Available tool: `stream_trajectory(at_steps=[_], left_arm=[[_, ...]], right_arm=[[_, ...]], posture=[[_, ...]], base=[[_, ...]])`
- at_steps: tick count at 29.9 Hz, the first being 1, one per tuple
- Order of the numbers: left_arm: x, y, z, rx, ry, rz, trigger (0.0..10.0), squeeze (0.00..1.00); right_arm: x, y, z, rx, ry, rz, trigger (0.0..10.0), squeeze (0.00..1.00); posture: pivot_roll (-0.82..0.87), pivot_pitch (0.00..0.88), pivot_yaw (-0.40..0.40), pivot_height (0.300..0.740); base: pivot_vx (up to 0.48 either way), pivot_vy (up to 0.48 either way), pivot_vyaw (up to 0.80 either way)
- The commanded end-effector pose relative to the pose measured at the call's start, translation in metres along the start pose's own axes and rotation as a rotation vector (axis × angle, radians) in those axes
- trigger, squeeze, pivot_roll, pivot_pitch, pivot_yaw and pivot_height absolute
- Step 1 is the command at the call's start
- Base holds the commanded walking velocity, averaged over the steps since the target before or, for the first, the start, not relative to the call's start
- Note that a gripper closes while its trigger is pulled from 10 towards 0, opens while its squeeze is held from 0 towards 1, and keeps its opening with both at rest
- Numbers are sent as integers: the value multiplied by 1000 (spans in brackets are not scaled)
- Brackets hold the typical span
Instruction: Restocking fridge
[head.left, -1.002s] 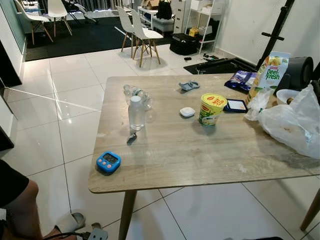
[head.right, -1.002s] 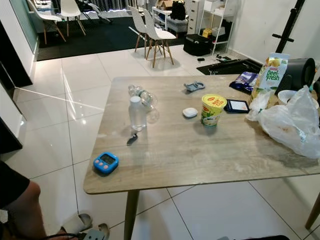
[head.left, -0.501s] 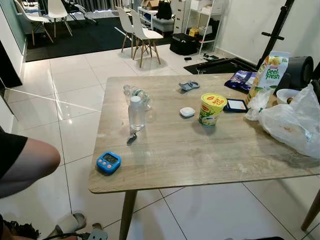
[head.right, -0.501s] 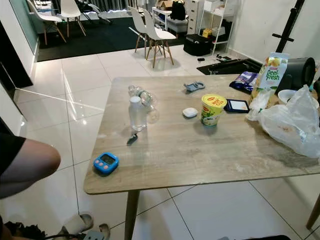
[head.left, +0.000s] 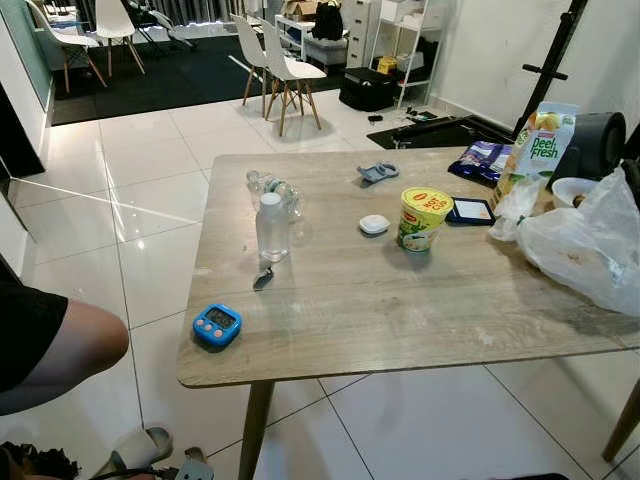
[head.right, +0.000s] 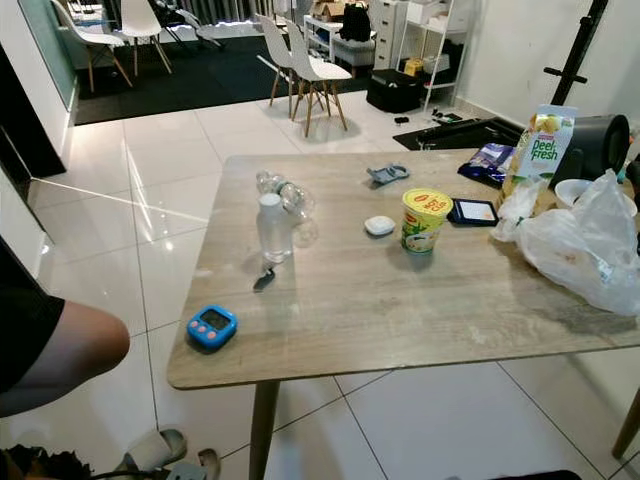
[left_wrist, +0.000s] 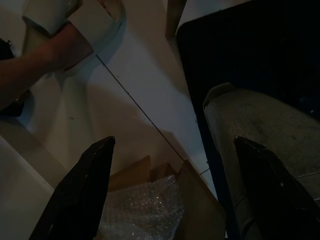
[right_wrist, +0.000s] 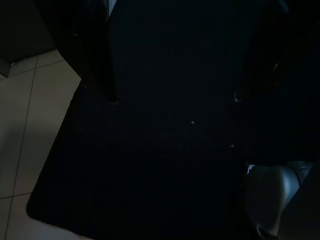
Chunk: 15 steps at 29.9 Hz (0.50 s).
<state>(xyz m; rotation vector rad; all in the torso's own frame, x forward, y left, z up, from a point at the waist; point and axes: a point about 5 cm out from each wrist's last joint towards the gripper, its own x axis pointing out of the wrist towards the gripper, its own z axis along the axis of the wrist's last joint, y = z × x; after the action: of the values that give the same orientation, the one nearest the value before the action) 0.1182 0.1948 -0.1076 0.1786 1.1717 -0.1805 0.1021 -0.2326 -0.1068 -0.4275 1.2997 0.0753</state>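
Below idle, spread, empty left gripper (left_wrist: 170, 190), person's bare leg (head.left: 55, 355) newly shifted; clear plastic water bottle (head.left: 272, 227) untouched; right gripper's spread unclear.

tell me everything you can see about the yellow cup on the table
The cup is a tapered instant-noodle style tub with a yellow sealed lid bearing a red print, and green and white sides. It stands upright and unopened on the wooden table, right of a small white case and left of a dark phone-like device. It touches only the table.
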Motion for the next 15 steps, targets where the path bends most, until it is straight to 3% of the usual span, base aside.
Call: stream_trajectory(at_steps=[1, 10, 15], left_arm=[[-1, 3, -7, 21, 30, 1, 10000, 0], [0, 1, -2, 25, 18, -8, 10000, 0], [0, -2, -4, 22, 21, -16, 10000, 0]], right_arm=[[0, -3, -3, -1, 6, -8, 10000, 0], [-1, -14, 0, -4, -2, -27, 10000, 0], [0, -9, 0, -25, -5, -13, 10000, 0]], posture=[[39, 0, 4, 740], [39, 0, -13, 740], [41, 0, -16, 740]], base=[[0, 0, 0], [0, 0, 0], [0, 0, 0]])
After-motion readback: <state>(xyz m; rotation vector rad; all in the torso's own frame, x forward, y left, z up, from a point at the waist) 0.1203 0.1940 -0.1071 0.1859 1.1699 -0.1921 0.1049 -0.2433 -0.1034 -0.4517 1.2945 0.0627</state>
